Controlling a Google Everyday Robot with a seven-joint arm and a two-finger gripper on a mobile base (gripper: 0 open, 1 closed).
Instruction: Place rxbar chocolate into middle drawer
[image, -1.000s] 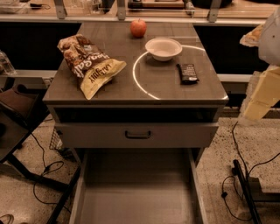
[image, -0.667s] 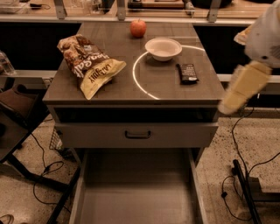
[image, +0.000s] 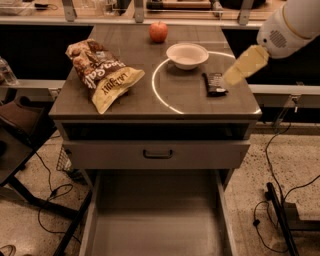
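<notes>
The rxbar chocolate (image: 215, 84), a small black-wrapped bar, lies flat on the right side of the cabinet top, just right of a bright ring of light. The middle drawer (image: 157, 225) stands pulled out at the bottom of the view, and its grey floor is bare. My arm reaches in from the upper right. The pale yellow gripper (image: 231, 76) is at the tip of the arm, just right of the bar and slightly above it. It holds nothing that I can see.
A brown-and-yellow chip bag (image: 102, 72) lies at the left of the top. A white bowl (image: 187, 54) and a red apple (image: 158, 32) sit at the back. The drawer front with a dark handle (image: 158, 154) is shut. Cables (image: 272, 210) run over the floor at the right.
My arm has swung in from the right edge toward the left and up, so its tip now sits over the cabinet top beside the bar. The objects have not moved.
</notes>
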